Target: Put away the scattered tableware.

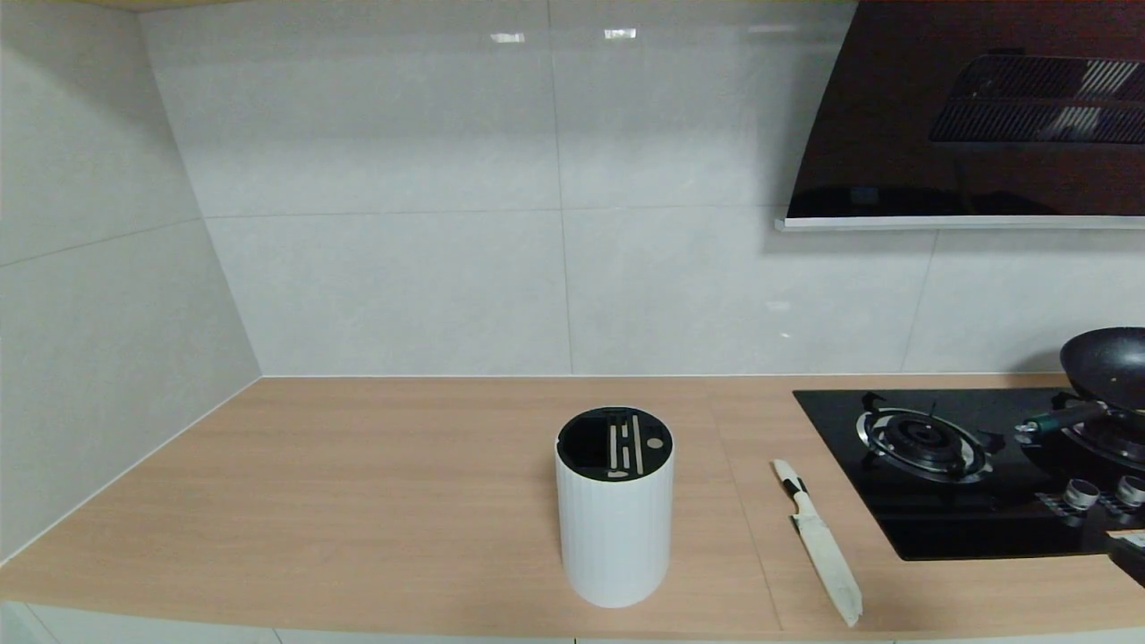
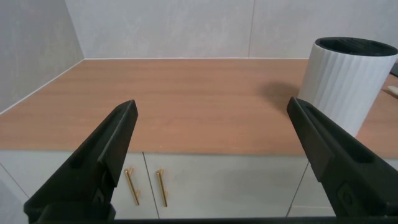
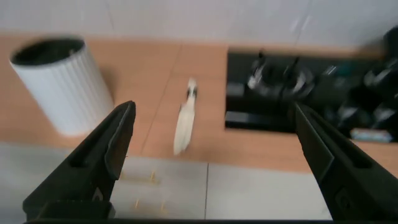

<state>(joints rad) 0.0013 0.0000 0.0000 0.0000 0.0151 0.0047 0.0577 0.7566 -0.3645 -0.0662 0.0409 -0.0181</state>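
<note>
Head view: knife (image 1: 818, 541) and knife block (image 1: 614, 528) on the worktop (image 1: 358, 501).
Knife lies right of the block, apart; left fingers (image 2: 106, 155) and right fingers (image 3: 99, 155) are wide open, holding nothing.

The white cylindrical holder (image 1: 614, 537) had fine vertical ribs and a black top with pale slots. The cream-white knife (image 1: 818, 541) had a black band near its handle. The light brown wooden counter (image 1: 358, 501) showed faint grain; the glass hob (image 1: 948, 517) was black.
</note>
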